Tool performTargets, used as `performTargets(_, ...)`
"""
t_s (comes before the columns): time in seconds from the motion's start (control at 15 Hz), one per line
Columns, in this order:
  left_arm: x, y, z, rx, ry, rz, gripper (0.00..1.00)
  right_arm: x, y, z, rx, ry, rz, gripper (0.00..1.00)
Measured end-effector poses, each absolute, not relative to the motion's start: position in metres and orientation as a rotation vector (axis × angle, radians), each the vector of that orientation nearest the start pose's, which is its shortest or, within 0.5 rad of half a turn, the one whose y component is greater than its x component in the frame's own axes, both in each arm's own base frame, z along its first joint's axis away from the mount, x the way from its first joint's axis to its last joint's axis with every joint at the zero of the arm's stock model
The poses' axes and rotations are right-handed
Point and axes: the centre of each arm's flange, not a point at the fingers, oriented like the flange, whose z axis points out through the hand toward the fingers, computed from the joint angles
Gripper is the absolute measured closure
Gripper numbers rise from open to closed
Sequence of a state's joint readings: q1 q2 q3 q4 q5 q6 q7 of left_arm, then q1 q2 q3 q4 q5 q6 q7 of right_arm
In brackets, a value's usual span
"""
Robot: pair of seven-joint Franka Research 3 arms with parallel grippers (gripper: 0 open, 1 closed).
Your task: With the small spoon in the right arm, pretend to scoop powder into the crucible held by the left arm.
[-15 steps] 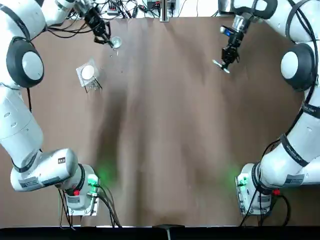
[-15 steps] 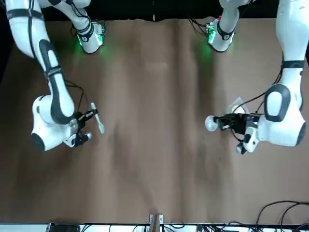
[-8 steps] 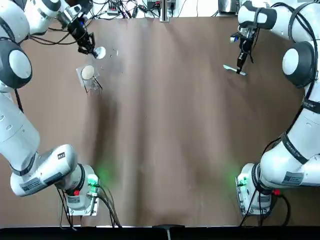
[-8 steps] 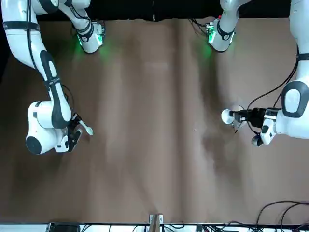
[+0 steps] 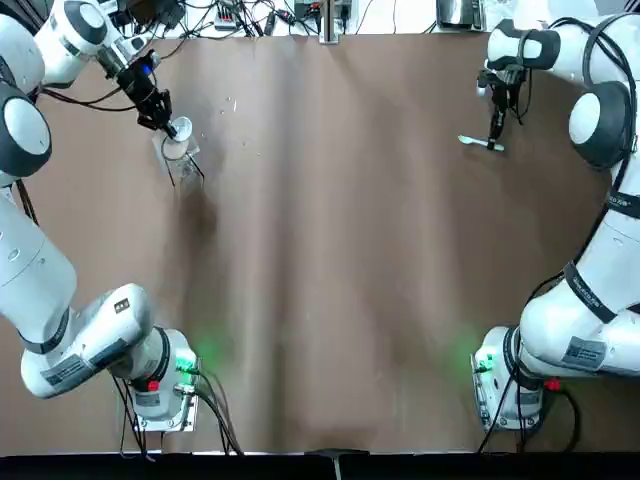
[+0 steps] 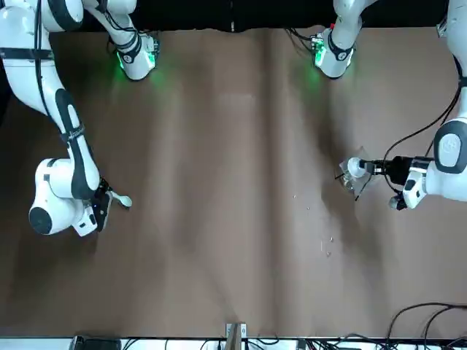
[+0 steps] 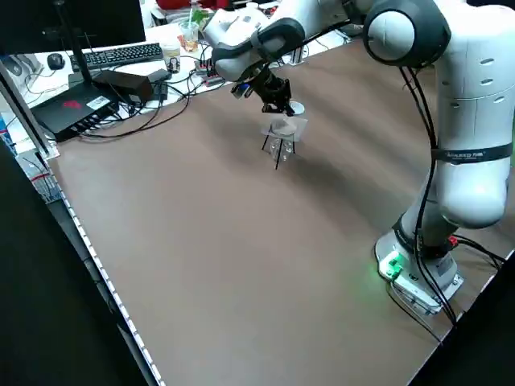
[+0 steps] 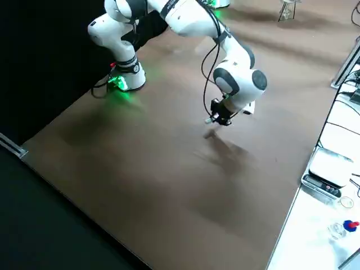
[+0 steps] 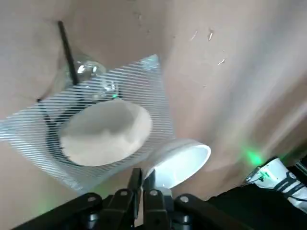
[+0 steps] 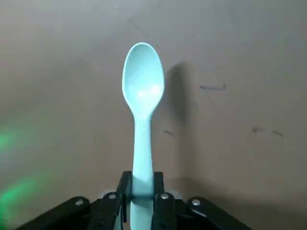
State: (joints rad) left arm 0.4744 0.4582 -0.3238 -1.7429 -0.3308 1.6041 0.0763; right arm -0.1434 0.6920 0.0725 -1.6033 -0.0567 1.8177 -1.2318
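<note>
My left gripper is at the table's far left, shut on the rim of a small white crucible. The crucible hangs just beside a wire-mesh stand that has a round white centre. In the front view the crucible overlaps the stand. At the far right, my right gripper is shut on the handle of a small pale spoon. The spoon points out from the fingers, bowl up and with nothing in it, low over the brown table.
The mesh stand on thin black legs stands close under the left gripper. Cables and boxes lie beyond the table's far edge. A few small specks dot the table near the stand.
Both arms swung outward, away from each other. The left gripper carried the crucible left to the mesh stand. The right gripper took the spoon right and lower over the table.
</note>
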Motion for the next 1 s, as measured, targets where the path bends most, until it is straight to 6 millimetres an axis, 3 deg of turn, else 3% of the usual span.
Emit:
performTargets(0.4,0.578,0.094,0.294,2.530,0.203,-0.689,0.94,0.636,-0.098,0.187,-2.244,-1.694,0.420,0.78)
performTargets(0.8,0.573,0.096,0.277,2.548,0.188,-0.741,0.94,0.640,-0.105,0.179,-2.165,-1.792,0.320,0.78)
performTargets(0.87,0.573,0.096,0.276,2.546,0.188,-0.743,0.93,0.640,-0.106,0.175,-2.160,-1.798,0.316,0.78)
performTargets(1.0,0.573,0.096,0.276,2.546,0.188,-0.744,0.76,0.639,-0.106,0.169,-2.155,-1.796,0.316,0.78)
